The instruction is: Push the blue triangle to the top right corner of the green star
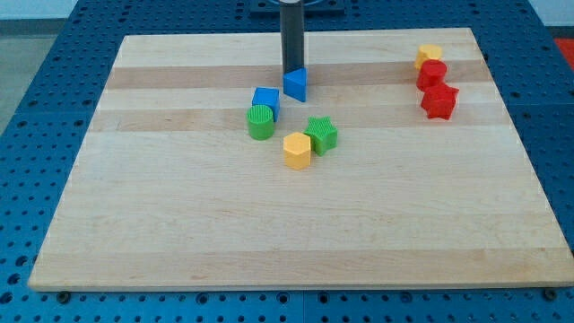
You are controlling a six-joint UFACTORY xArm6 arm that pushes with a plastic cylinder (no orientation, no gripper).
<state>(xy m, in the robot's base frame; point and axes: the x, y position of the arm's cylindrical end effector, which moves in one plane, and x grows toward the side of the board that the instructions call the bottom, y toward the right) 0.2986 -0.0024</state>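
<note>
1. Furthest left of the central group, a ribbed green plastic cylinder [260,122] stands upright on the pale wooden board [179,224]; a glossy blue plastic cube [265,100] touches it on its far right side
2. My tip [293,71], the lower end of a straight dark rod with nothing to spread or pinch, sits just beyond the smooth blue plastic triangle [296,84], touching or almost touching its far face; the triangle lies directly nearer than the tip
3. A yellow plastic block with faceted sides [297,150] is nearest of the group, touching the ribbed green plastic star [321,134] on its left
4. The star lies nearer and slightly right of the triangle, a clear gap between them; the target spot off the star's far right corner therefore calls, I judge, for a push nearer and rightward
5. Far right, well apart: a yellow plastic block [430,54], a red plastic cylinder [431,74] and a red plastic star-like block [439,100] in a touching column
</note>
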